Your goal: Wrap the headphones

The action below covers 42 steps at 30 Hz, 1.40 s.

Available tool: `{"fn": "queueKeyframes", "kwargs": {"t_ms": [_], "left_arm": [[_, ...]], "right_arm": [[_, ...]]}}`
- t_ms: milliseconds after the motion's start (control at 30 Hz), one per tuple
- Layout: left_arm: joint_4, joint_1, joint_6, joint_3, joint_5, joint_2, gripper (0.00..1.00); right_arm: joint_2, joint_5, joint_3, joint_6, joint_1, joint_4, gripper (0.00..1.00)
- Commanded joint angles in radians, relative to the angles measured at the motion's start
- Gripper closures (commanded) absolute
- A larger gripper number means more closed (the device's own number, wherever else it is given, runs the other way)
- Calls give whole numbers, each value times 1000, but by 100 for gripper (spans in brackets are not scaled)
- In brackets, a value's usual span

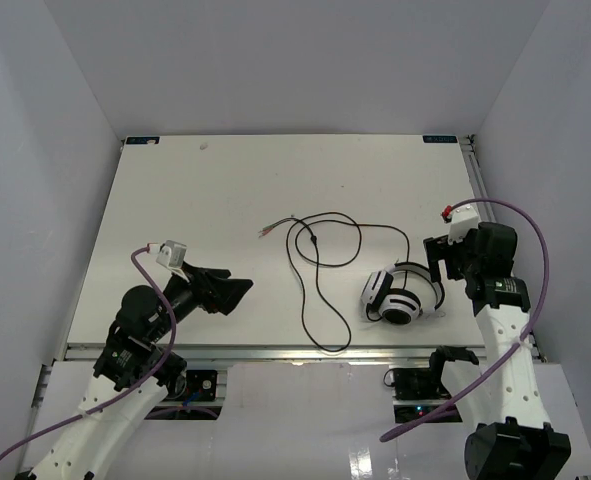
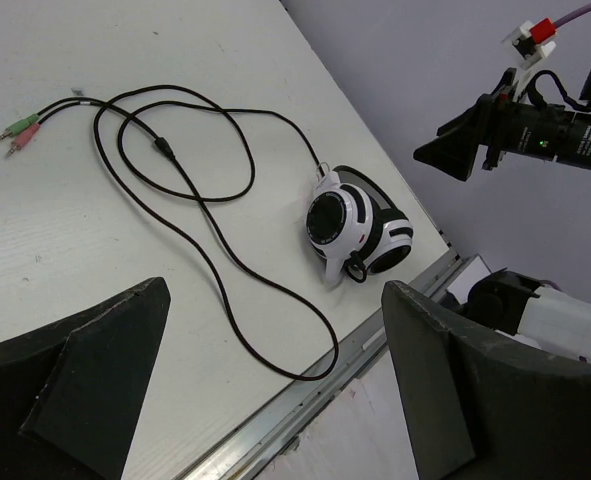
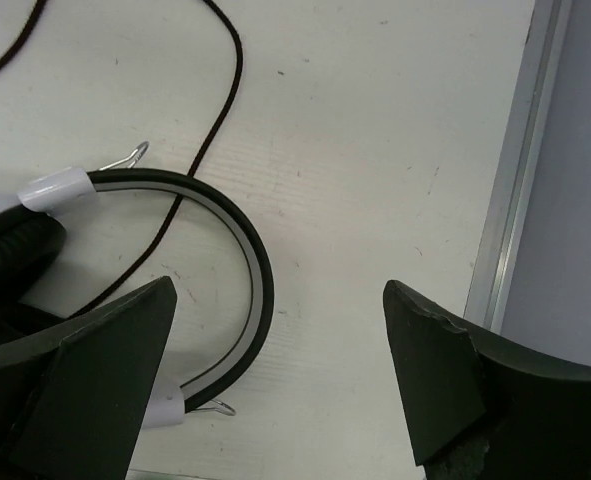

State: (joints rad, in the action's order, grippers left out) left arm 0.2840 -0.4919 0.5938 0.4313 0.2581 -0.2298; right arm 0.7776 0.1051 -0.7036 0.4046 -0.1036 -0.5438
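Observation:
The white headphones (image 1: 399, 296) with black ear pads lie on the white table near its front right edge; they also show in the left wrist view (image 2: 355, 228). Their thin black cable (image 1: 313, 262) runs left in loose loops to red and green ends (image 1: 265, 232). My right gripper (image 1: 441, 268) is open and empty, just right of the headphones. In the right wrist view it (image 3: 280, 290) hovers over the headband (image 3: 243, 250) with its arc between the fingers. My left gripper (image 1: 237, 292) is open and empty at the front left, facing the cable (image 2: 190, 190).
A metal rail (image 1: 295, 352) runs along the table's front edge and shows in the left wrist view (image 2: 305, 400). Another rail (image 3: 510, 190) borders the right side. White walls enclose the table. My right arm (image 2: 545, 135) shows beyond the headphones.

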Motion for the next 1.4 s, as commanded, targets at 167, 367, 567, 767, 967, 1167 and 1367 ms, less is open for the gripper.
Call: {"fn": "queueKeyframes", "kwargs": {"t_ms": [167,367,567,767,967,1167,1367], "left_arm": [[-21,4,-13,-5,27,-20,2],[-14,4,-15,-2,29,-20,2],[-18,4,-12,-3,33,-18,2],[-29,4,-17,-6,38,-28,2],[-30,4,-17,-7,44,-24,2],[-32,4,-17,-9,43,-25,2],[-32,4,-17,-10,51,-27,2]], "right_arm": [[92,289,-18,383,-4,-85,4],[381,405,-97,423,-59,-111,14],[489,337,-125,401,-98,-30,3],[594,276,-118,388,-99,48,8],[706,200,-114,483,-101,58,31],[755,199,-103,550,-106,59,47],[738,260,-76,562,-107,42,77]]}}
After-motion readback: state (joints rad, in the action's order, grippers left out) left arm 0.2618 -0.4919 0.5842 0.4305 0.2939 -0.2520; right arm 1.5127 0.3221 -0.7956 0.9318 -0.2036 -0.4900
